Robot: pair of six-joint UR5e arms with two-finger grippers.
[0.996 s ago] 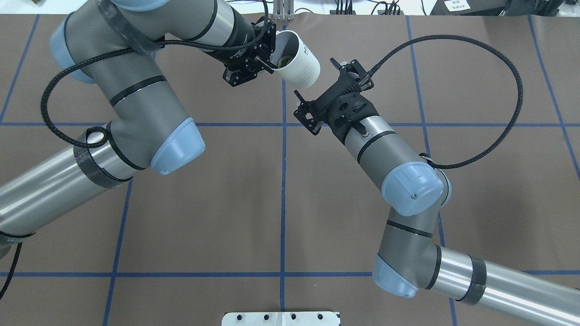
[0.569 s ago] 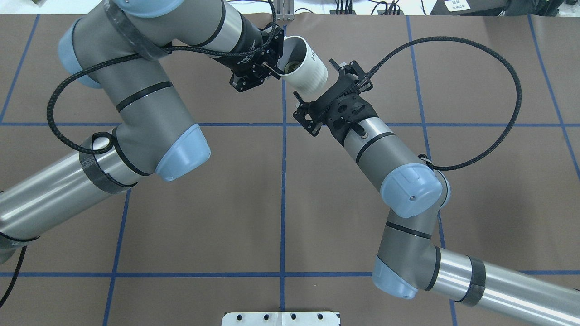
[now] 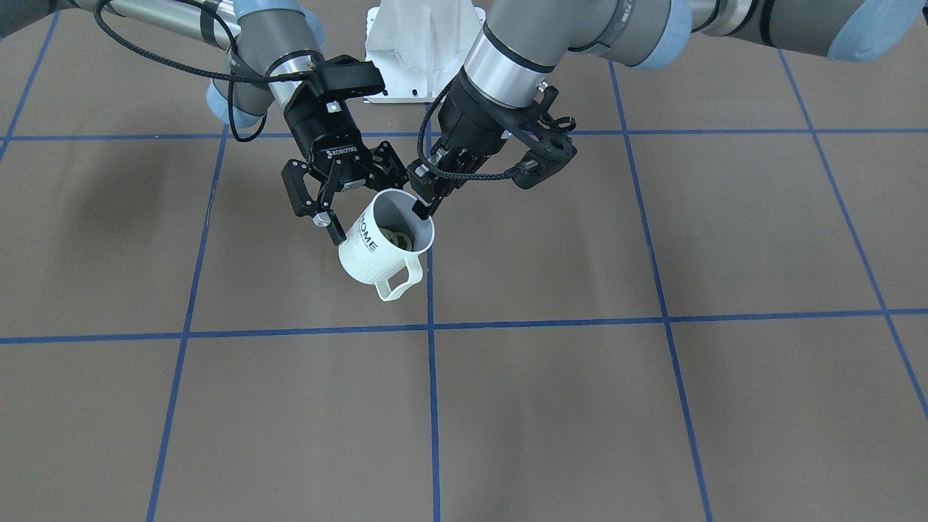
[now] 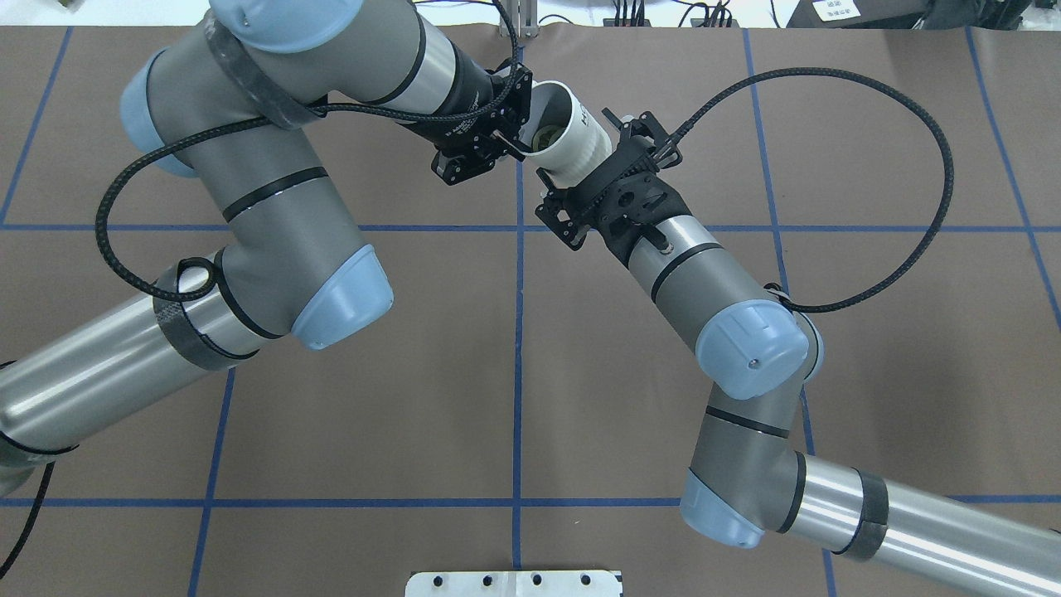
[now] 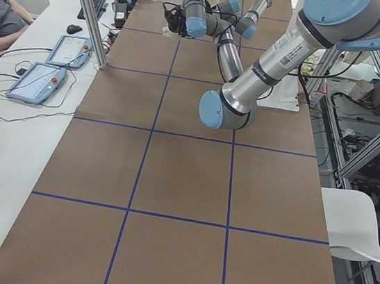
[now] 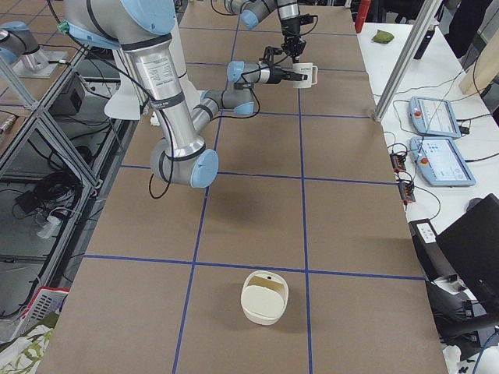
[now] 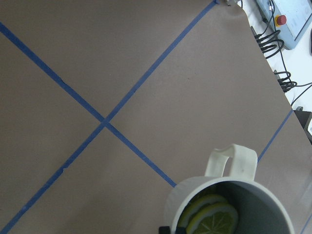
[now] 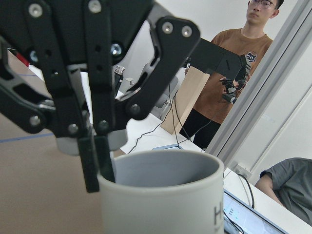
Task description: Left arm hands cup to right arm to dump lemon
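The cup (image 3: 377,250), a white ribbed mug lettered "HOME", hangs tilted above the table with its handle toward the operators' side. My left gripper (image 3: 423,209) is shut on the cup's rim; in the overhead view the left gripper (image 4: 518,143) sits on the left of the cup (image 4: 580,141). A yellow-green lemon (image 7: 212,217) slice lies inside the cup, and the lemon (image 3: 396,238) also shows from the front. My right gripper (image 3: 360,205), lettered "ROBOTIQ", stands open, its fingers spread on either side of the cup's wall. The right wrist view shows the cup (image 8: 165,195) close up.
A white base plate (image 3: 420,36) sits at the robot's side of the table. A cream container (image 6: 265,296) stands on the table's right end. A metal post (image 6: 405,58), tablets (image 6: 440,160) and a person (image 8: 229,83) are beyond the far edge.
My left arm has carried the cup to the right, up against my right gripper. The right arm has barely moved.
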